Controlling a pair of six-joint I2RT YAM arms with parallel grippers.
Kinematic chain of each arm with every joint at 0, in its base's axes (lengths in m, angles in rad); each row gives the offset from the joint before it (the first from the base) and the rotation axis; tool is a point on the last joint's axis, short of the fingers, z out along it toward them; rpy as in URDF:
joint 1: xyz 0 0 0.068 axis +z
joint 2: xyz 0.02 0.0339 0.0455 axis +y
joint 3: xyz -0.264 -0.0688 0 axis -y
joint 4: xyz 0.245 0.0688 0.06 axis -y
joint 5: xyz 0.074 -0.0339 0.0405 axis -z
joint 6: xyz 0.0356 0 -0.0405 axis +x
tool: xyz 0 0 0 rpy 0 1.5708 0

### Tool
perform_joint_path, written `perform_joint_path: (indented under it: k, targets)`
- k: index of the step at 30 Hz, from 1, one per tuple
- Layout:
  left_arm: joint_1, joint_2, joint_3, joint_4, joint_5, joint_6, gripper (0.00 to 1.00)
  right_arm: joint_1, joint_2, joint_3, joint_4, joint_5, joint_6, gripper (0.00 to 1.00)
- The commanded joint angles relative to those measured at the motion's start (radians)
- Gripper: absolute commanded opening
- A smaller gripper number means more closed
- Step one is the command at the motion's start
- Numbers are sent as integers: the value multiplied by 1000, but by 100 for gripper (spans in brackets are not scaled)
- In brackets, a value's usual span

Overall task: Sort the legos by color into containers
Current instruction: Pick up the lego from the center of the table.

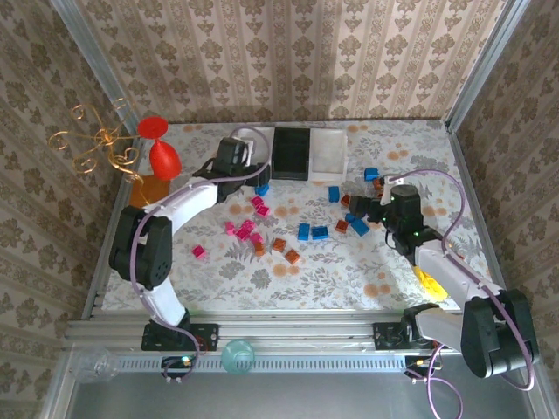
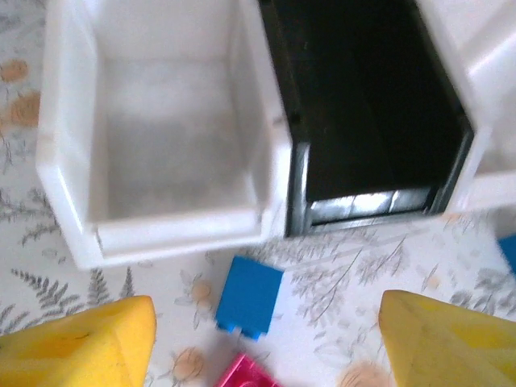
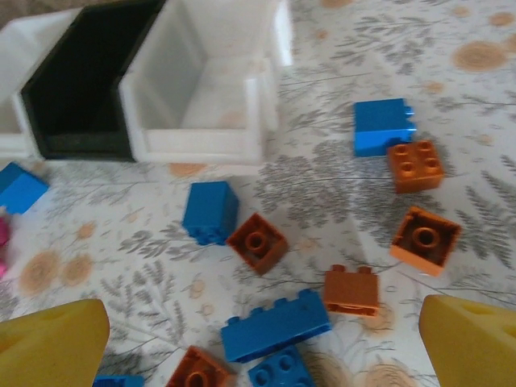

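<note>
Three containers stand in a row at the back: a white bin [image 1: 255,144] [image 2: 161,137], a black bin [image 1: 291,153] [image 2: 371,113] and a second white bin [image 1: 328,150] [image 3: 201,97]. My left gripper [image 1: 238,164] [image 2: 266,347] is open just in front of the left white bin. A blue lego [image 2: 250,296] [image 1: 261,188] lies on the table between its fingers, untouched, with a pink lego [image 2: 246,375] beside it. My right gripper [image 1: 365,208] [image 3: 262,347] hangs open above a cluster of blue legos [image 3: 274,326] and orange-brown legos [image 3: 256,240]. More pink legos [image 1: 244,229] lie mid-table.
A red goblet [image 1: 162,150], a gold wire ornament [image 1: 94,144] and an orange-brown mat [image 1: 147,192] crowd the back left. A yellow object [image 1: 428,279] lies beside the right arm. Patterned walls close in both sides. A clear ball [image 1: 237,355] rests on the front rail.
</note>
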Motion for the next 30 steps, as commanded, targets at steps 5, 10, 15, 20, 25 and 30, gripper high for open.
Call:
perform_joint_path:
  k: [5,10,15,20,25,30]
  targets:
    - [36,119,8,-27,155,180,83,131,63,54,36,-235,-144,100]
    - [35,217,86,-55,179,205,82,175,96,71,32,-262,-180,100]
    - [29,301,168,-84,156,213,74,178,99,71,29,-253,-183,100]
    - [20,369,247,-117,145,219,61,178,102,73,27,-246,-183,100]
    - [10,378,261,-137,139,216,49,180,108,76,21,-228,-182,100]
    - [5,314,193,-113,118,199,38,180,112,79,20,-215,-174,100]
